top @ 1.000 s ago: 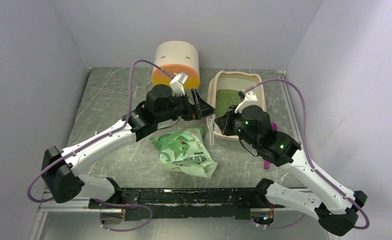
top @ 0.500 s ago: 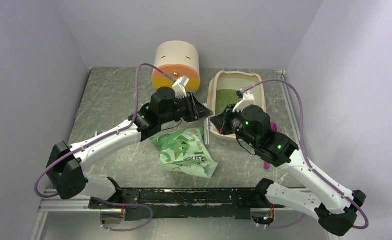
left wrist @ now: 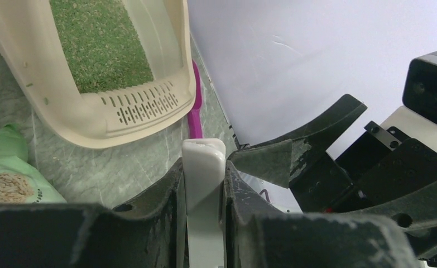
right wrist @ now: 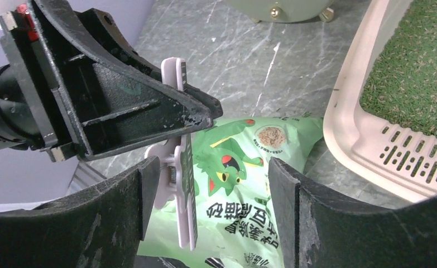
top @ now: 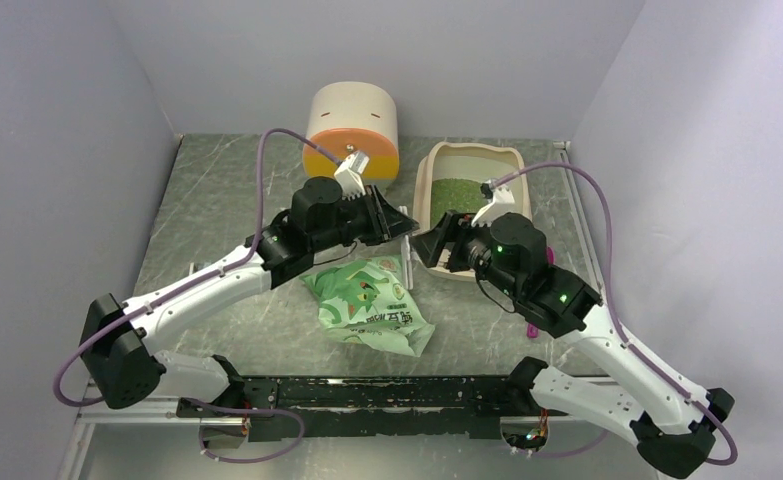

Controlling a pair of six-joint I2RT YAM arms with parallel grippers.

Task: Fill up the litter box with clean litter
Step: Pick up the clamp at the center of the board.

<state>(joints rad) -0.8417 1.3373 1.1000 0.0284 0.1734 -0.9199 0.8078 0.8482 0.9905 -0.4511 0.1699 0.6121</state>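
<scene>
Left tool point(top: 395, 222): mine, clamped on white clip point(left wrist: 203, 159) | right tool point(right wrist: 211, 178): wide, empty | litter box point(top: 479, 149), clean litter point(top: 454, 197): upper right of bench point(top: 217, 200) | advice: back right tool straight off, grip clip firmly.

Place: a robot test cell in a lab, from where I stand, not a lived-in room.
Enclosure: plain pale lilac-grey panels, the left wall point(top: 57, 150), far wall point(top: 367, 50) and right wall point(top: 697, 150), box in the work area.
Tabletop point(top: 217, 200): a dark marbled slab filling the floor of the booth.
Rig: the white-and-black left arm point(top: 207, 285) and right arm point(top: 607, 340) are bolted to a black rail point(top: 367, 395) along the near edge.
Wiring: a purple cable point(top: 267, 170) loops openly off each arm.
Props: a litter box point(top: 475, 149) far right, a round drawer unit point(top: 352, 115) far middle and a green printed bag point(top: 367, 305) nearer, pet goods set among the machinery.
</scene>
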